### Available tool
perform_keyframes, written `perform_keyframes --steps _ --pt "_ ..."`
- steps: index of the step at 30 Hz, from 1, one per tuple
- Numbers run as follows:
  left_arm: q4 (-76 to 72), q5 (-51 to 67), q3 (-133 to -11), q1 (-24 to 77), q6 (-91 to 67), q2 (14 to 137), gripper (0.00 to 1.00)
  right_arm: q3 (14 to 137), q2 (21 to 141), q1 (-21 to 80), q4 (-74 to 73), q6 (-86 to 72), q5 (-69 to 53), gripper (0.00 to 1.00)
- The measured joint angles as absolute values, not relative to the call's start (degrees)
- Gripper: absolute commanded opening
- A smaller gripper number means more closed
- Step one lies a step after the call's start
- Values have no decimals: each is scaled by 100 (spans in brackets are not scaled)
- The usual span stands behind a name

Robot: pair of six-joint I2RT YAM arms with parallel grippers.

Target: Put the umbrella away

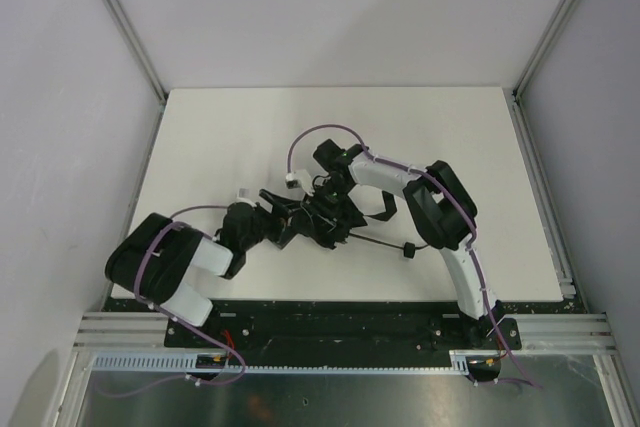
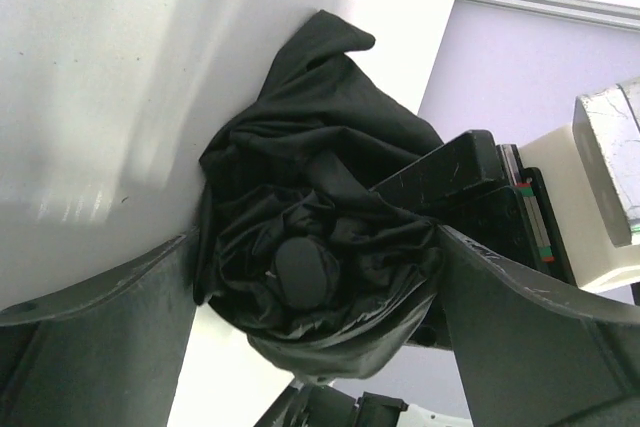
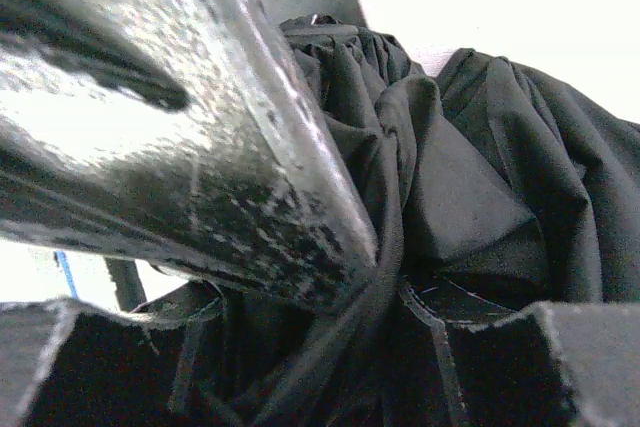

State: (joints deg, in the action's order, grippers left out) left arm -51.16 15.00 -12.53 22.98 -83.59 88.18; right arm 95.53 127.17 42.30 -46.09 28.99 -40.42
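Gathering the umbrella (image 1: 315, 215) is the step I judge to be in hand: it lies bunched in the middle of the white surface (image 1: 220, 137), and both my arms meet at it.

My left fingers (image 2: 110, 317) stand wide, one on each side of the crumpled canopy (image 2: 310, 177), with fabric between them, and I read them as still closing on the bundle. My right fingers (image 3: 250, 147) pinch a fold of cloth, which runs into the narrow gap between the two dark fingers.

The canopy is down but loose and untidy, and from above a thin shaft (image 1: 375, 239) runs out towards my right arm's base, ending in a small handle (image 1: 407, 249). So the next move, as I see it, calls for one hand to hold the bundle firm while the other tightens the folds or pushes that shaft in, without tearing cloth or bending ribs.

Only the top view shows the shaft and handle. Only my left wrist shows the round cap (image 2: 300, 272) at the centre of the folds, facing the camera. My right wrist shows the pinch itself, which looks like one dark knot from above.
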Motion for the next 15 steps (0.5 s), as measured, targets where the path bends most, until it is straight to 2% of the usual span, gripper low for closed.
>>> perform_keyframes --steps 7,11,15 --pt "-5555 1125 -1334 2589 -8350 9286 87 9402 12639 4241 -4517 2738 -4132 0" --pt "-5865 1059 -1417 2672 -8309 9588 75 9205 12481 4268 -4324 2571 -3911 0" --pt "-6114 923 -1463 2762 -8239 9832 55 9021 12315 4331 -4136 2447 -3621 0"
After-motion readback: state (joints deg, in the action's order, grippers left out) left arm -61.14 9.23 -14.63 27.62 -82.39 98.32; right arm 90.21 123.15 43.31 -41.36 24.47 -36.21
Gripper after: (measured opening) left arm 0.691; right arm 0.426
